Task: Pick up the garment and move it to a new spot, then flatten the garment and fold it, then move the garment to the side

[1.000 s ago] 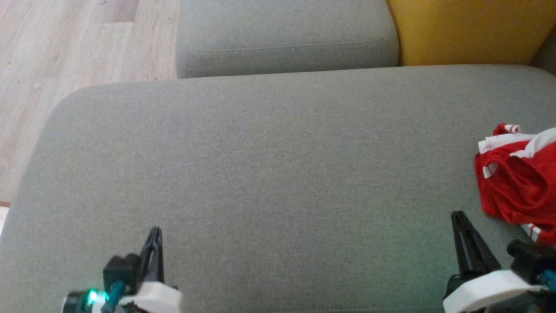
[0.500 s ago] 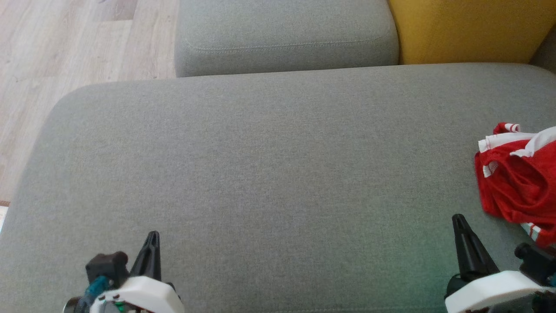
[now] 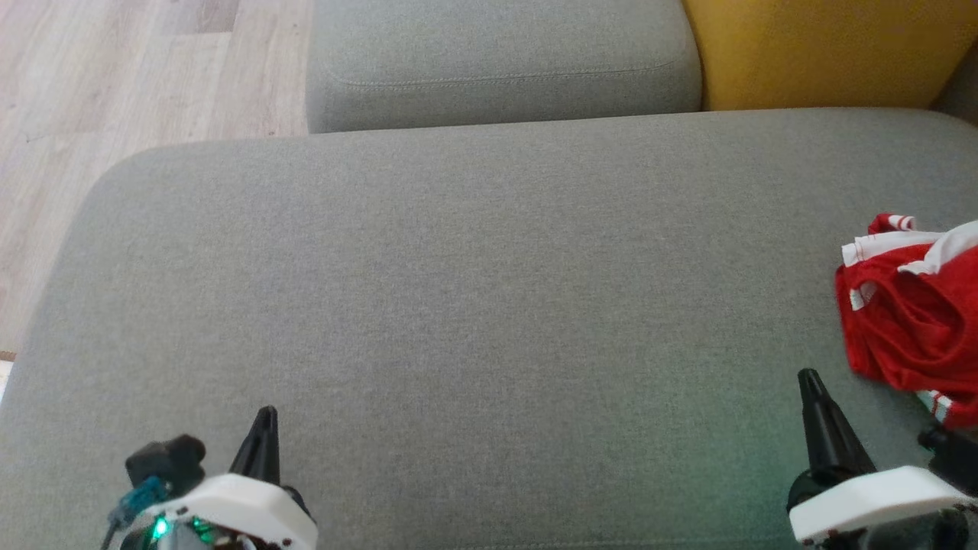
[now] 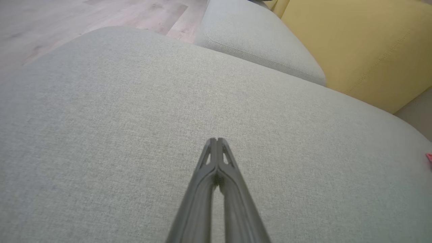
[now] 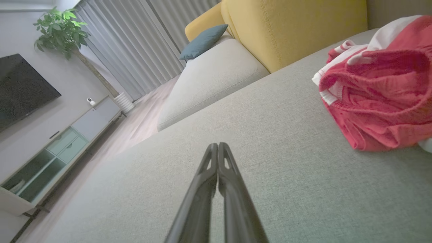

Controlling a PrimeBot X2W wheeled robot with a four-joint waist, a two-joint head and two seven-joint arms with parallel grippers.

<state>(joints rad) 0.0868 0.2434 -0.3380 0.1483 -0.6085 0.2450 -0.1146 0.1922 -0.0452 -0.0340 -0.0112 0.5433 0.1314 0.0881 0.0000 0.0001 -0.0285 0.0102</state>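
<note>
Drawn together over the last second, the two dark fingers of the right gripper are pinched closed on nothing; the left gripper is likewise clamped empty. Just ahead and to the right of the right gripper, the crumpled red-and-white fabric garment is seen lying on the grey woven sofa cushion, untouched.

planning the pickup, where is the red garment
In the head view the garment lies crumpled at the right edge of the grey cushion, just beyond the right gripper.
</note>
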